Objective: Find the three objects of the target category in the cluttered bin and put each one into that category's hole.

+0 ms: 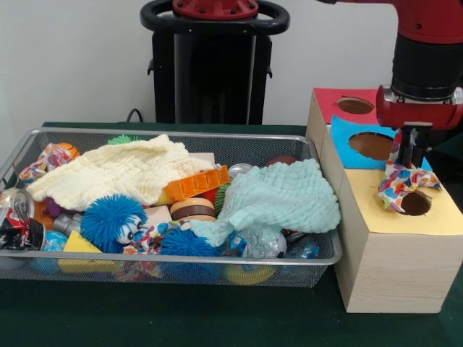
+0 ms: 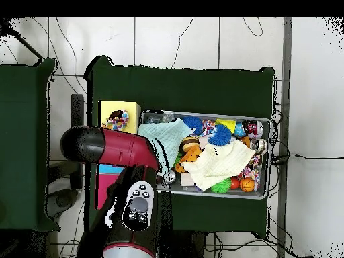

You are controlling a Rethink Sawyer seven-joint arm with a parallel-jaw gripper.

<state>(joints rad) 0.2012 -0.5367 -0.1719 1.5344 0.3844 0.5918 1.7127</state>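
Note:
A patterned cloth (image 1: 405, 184) with coloured dots lies crumpled on the yellow top (image 1: 434, 217) of the wooden box, draped over the left rim of the yellow hole (image 1: 417, 204). One corner of it rises up to my gripper (image 1: 412, 155), which hangs just behind the hole and looks shut on that corner. In the overhead view the cloth (image 2: 117, 121) shows on the yellow top while my arm (image 2: 114, 148) hides the gripper. More patterned cloth sits in the bin at the far left (image 1: 45, 159) and near the front (image 1: 148, 235).
The wire bin (image 1: 181, 134) holds a cream cloth (image 1: 119, 173), a mint cloth (image 1: 278, 199), blue fuzzy balls (image 1: 112, 220), an orange toy (image 1: 195, 184) and a can (image 1: 14, 206). Behind the yellow top are a blue hole (image 1: 371, 144) and a red hole (image 1: 354, 105).

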